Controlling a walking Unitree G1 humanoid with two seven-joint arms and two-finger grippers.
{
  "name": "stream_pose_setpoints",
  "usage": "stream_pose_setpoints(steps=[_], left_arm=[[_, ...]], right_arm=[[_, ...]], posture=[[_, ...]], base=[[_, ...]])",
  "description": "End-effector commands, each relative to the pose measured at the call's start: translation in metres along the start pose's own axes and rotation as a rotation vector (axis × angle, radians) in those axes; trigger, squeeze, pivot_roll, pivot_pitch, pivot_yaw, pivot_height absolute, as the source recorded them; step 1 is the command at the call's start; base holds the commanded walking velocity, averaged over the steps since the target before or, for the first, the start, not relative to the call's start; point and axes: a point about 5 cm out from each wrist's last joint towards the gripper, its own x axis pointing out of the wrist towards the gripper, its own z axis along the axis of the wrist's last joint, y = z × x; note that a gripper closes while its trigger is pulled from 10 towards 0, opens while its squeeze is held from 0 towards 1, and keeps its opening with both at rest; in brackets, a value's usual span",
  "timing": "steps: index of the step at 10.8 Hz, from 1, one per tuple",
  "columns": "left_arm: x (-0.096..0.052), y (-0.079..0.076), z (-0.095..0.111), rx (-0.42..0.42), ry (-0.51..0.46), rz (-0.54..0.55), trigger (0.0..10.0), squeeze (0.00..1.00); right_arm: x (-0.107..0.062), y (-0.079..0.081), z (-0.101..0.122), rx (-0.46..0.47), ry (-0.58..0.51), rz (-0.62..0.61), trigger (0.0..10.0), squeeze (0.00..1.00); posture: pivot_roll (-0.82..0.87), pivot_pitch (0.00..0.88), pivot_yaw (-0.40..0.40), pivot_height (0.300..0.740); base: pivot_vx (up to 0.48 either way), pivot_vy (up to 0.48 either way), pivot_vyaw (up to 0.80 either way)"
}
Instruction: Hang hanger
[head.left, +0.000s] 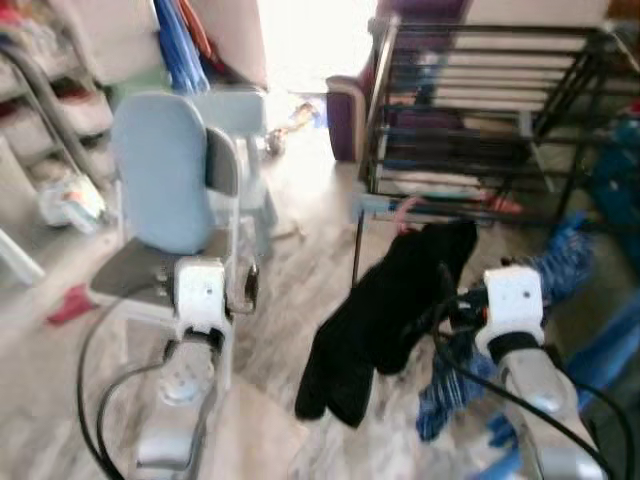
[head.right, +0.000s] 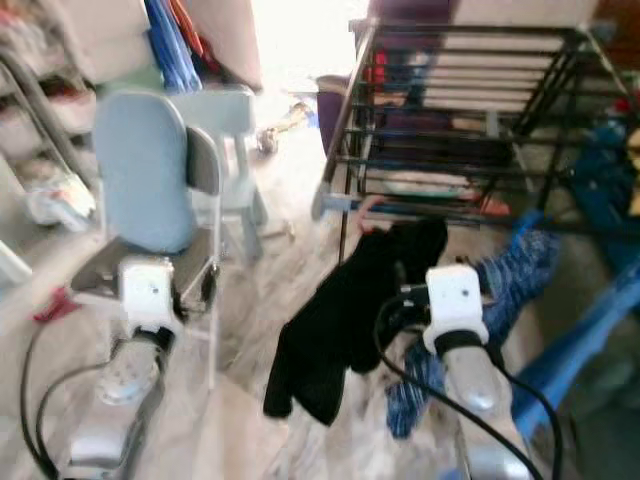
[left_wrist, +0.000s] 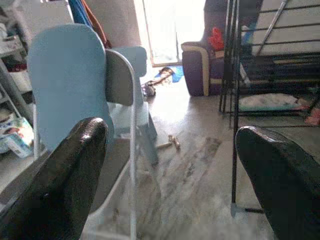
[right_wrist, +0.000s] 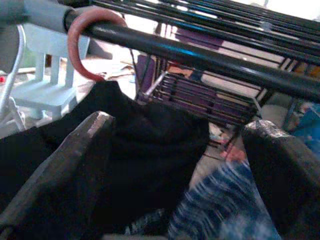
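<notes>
Marbled floor (head.left: 310, 290), cluttered room

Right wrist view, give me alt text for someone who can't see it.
A reddish-pink hanger hook curls over a black metal rack bar, with a black garment hanging below it. The right gripper is open, its two black fingers in the foreground, and a blue patterned cloth is to the right of the garment.

No text, label, brand, number or sign is readable on anything here.
</notes>
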Motion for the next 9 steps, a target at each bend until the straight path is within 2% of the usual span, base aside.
stream_pose_setpoints(steps=[1,5,9], left_arm=[[0.0026,0.0045,0.0039,0.018,-0.013,0.01,10.0,0.0],[0.0033,0.0022,0.0027,0.016,-0.011,0.007,10.0,0.0],[0.0029,0.0021,0.0021,0.013,-0.014,0.01,10.0,0.0]], right_arm=[[0.0008,0.0001,0.0008,0.01,-0.005,-0.004,10.0,0.0],[0.0013,-0.0011,0.0004,0.009,-0.005,-0.006,10.0,0.0],[0.0004,-0.0009,0.0002,0.012,-0.002,-0.003,10.0,0.0]], posture=[[-0.17,0.0,0.025,0.74],[-0.17,0.0,0.025,0.74],[-0.17,0.0,0.024,0.74]], base=[[-0.262,0.0,0.0],[-0.263,0.0,0.0],[0.0,0.0,0.0]])
